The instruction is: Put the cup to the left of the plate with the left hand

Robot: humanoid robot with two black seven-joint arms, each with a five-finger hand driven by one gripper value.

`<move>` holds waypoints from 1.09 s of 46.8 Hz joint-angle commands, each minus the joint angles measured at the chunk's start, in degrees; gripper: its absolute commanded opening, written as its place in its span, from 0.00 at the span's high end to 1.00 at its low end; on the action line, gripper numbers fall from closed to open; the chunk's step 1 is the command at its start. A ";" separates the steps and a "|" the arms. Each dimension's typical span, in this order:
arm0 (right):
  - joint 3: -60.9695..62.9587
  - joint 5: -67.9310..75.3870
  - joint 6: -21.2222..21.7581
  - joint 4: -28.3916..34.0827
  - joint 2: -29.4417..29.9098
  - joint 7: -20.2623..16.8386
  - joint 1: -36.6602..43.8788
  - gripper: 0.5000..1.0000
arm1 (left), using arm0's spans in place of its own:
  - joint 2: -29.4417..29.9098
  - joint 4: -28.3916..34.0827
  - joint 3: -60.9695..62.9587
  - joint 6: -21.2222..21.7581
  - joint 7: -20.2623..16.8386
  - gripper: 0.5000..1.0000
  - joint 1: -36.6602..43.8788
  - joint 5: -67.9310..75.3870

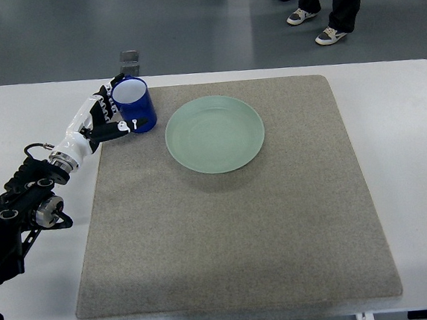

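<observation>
Left hand [107, 117] reaches in from the left edge, fingers wrapped around a blue cup [134, 104]. Cup upright, mouth open, at the far left corner of the grey mat [234, 225], just left of the pale green plate [215, 134] and not touching it. Mat lies on white table [418, 187]; a person's legs [331, 7] stand beyond the far edge.

White table [408, 158] spanning the view, topped by a grey felt mat [235, 233]. Beyond the far edge, smooth grey floor [186, 20] with soft glare. Far right, a person's legs and sneakers [328, 15]. Small grey bracket [129, 61] at far edge
</observation>
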 commanded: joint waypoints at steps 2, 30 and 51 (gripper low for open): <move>0.00 0.00 0.00 0.00 0.00 0.00 -0.06 0.14 | 1.23 -2.26 -0.26 -0.04 0.02 0.01 1.04 0.01; 0.00 0.00 0.00 0.00 0.00 0.00 -0.06 0.14 | 6.51 -6.83 0.10 -0.04 0.19 0.01 3.76 -2.53; 0.08 0.00 0.00 0.00 0.00 0.00 -0.06 0.14 | 13.46 -12.64 -4.73 -7.25 0.37 0.01 2.54 -23.63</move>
